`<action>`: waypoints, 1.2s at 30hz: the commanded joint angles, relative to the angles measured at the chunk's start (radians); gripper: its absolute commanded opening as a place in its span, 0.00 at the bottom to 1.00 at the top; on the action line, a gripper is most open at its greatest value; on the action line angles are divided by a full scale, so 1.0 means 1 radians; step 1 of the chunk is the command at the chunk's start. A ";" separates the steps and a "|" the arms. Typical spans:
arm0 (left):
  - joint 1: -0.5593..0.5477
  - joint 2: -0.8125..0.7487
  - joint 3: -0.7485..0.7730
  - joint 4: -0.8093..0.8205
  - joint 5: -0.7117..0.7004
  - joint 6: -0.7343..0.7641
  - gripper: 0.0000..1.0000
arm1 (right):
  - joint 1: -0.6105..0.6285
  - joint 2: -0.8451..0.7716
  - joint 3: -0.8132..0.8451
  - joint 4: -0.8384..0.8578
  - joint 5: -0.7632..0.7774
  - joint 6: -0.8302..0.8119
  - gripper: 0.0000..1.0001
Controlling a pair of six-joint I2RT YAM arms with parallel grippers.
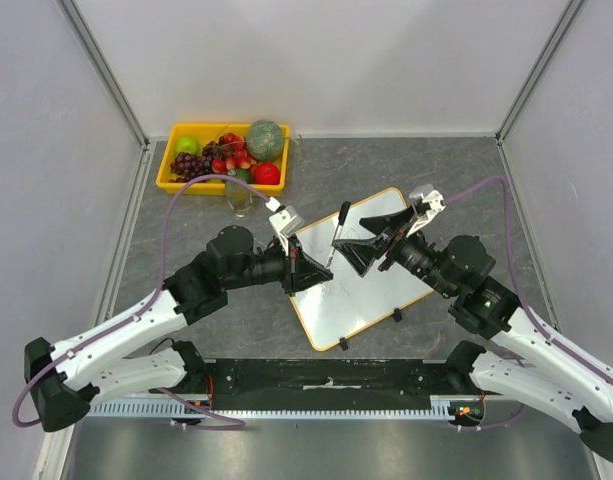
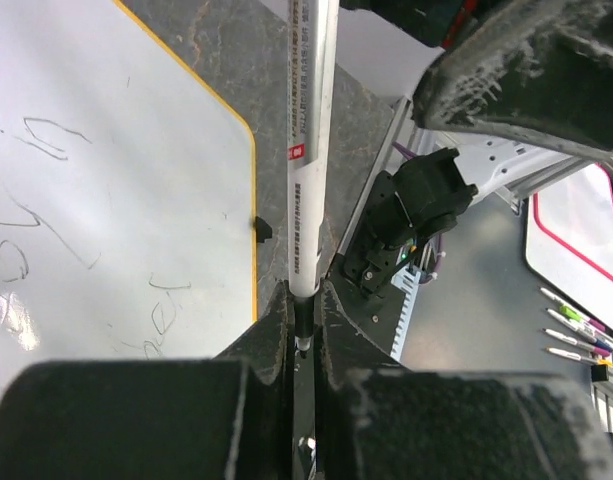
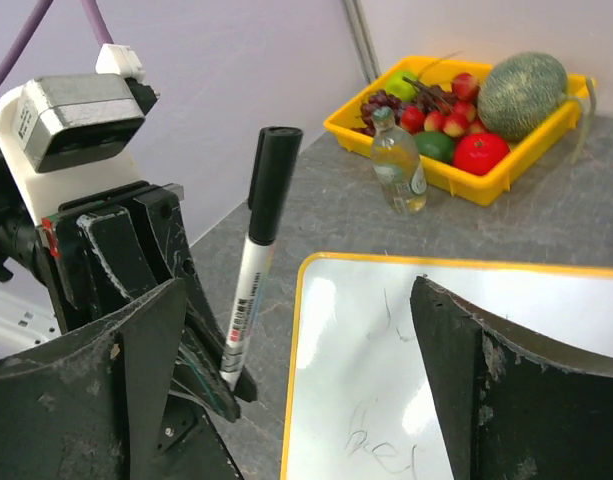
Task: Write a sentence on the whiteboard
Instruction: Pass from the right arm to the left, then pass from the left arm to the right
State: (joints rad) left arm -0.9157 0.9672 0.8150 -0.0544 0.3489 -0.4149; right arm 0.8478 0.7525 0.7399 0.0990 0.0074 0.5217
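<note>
The whiteboard (image 1: pixel 358 300) lies tilted on the table, white with an orange-yellow frame. Faint dark strokes of the sentence (image 2: pixel 44 138) show on it, and some letters (image 3: pixel 381 452) also show in the right wrist view. My left gripper (image 1: pixel 323 268) is shut on the lower, nib end of a white marker (image 2: pixel 306 150), over the board near its left edge. The marker (image 3: pixel 254 275) stands upright with its black cap on top. My right gripper (image 3: pixel 316 400) is open over the board, beside the marker, with nothing between its fingers (image 3: pixel 496 380).
A yellow fruit tray (image 1: pixel 172 185) stands at the back left, with a small bottle (image 1: pixel 238 200) in front of it. The left wrist view shows a red-framed board (image 2: pixel 576 230) and several pens (image 2: pixel 576 335) beyond the table's near edge.
</note>
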 commanded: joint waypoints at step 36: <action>0.000 -0.027 0.216 -0.308 0.387 0.156 0.02 | -0.153 0.177 0.115 0.041 -1.020 0.093 0.26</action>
State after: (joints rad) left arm -0.9157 0.9417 0.9894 -0.3691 0.7036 -0.3004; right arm 0.6971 0.9318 0.8581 0.1406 -0.9676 0.6292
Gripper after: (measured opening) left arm 0.063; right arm 0.266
